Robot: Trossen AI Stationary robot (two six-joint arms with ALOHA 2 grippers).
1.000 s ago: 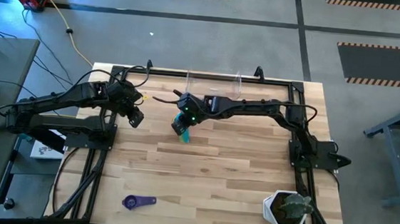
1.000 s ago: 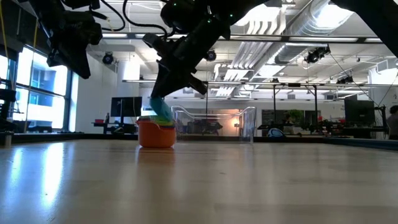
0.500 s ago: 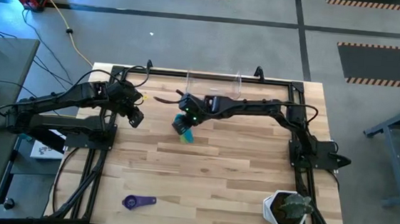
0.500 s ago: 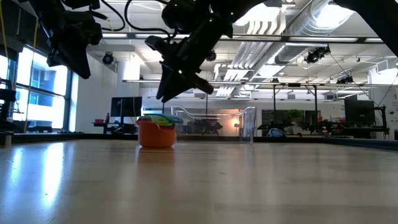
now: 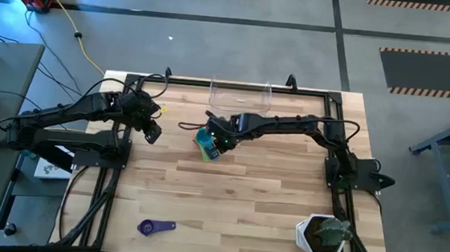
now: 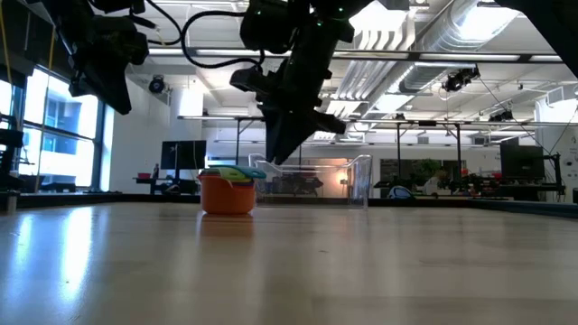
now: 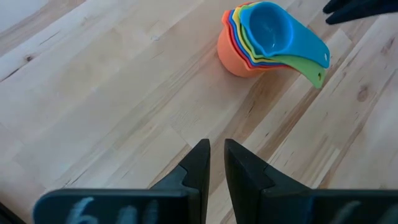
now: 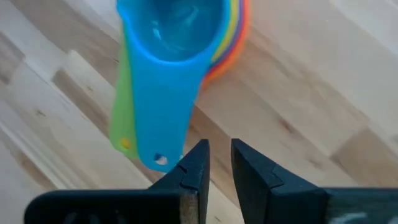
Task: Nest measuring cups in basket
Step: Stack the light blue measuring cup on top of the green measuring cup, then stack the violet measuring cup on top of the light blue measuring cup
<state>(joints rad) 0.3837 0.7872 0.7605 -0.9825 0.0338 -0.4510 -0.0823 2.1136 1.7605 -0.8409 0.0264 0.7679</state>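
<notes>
Orange base cup (image 7: 233, 56) on the pale wood worktop (image 5: 235, 199), carrying a nested stack of measuring cups (image 5: 205, 143): red, yellow and green rims showing inside it, blue cup (image 8: 171, 37) on top. Stack located just left of frame centre in the high view, standing alone on bare wood. Blue handle and green handle (image 7: 305, 67) fanned out side by side over the orange rim. In the low view, stack (image 6: 227, 190) at left of centre, upright, resting on the worktop.

Right hand (image 5: 223, 135) positioned over the right part of the stack in the high view, raised above the worktop in the low view (image 6: 287, 144), fingertips close to the cup handles. Fingers (image 8: 193, 168) nearly together with a narrow gap, gripping nothing; blue handle tip just beyond the fingertips, not between them.

Left hand (image 5: 151, 131) parked at upper left of the worktop in the high view, well apart from the stack, raised at upper left in the low view (image 6: 104, 77). Fingers (image 7: 199, 165) close together with a slim gap, empty.

Clear plastic basket (image 5: 239, 96) at the top edge of the worktop, centre of frame, behind the stack and apart from it; visible in the low view (image 6: 312, 181) behind the orange cup. Contents not discernible.

Purple measuring cup (image 5: 155, 227) lying alone at lower left of the worktop, well apart from everything else.

White plant pot (image 5: 321, 235) at lower right corner of the worktop.
</notes>
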